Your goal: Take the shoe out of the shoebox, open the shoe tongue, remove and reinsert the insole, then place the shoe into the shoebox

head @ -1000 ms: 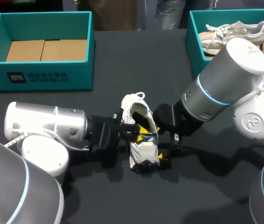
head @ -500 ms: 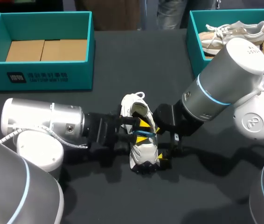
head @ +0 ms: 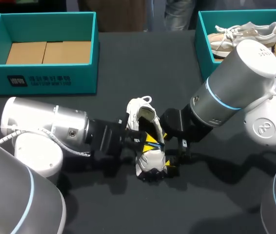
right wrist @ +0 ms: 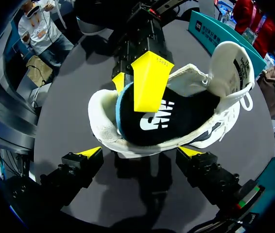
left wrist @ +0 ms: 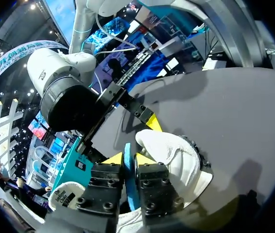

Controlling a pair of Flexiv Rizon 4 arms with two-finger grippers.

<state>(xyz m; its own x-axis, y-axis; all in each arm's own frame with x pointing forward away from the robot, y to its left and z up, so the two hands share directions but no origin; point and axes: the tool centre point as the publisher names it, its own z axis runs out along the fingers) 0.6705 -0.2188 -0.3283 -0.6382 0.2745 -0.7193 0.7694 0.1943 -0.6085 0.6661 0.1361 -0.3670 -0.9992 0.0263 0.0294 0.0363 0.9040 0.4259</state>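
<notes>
Centrally on the dark surface lies a white sneaker, its toe toward the far side and its heel toward the robot. The left arm comes in low from the sneaker's left. Its jaws are clenched on the blue edge of the black insole, one yellow tip inside the shoe on top of the insole and the other under that edge. The right arm reaches the sneaker from the other side. Its jaws are released and spread wide, with the sneaker's side just ahead of them and between the two yellow tips. A teal shoebox with a cardboard floor stands at the far left. A second teal shoebox at the far right holds beige sneakers.
</notes>
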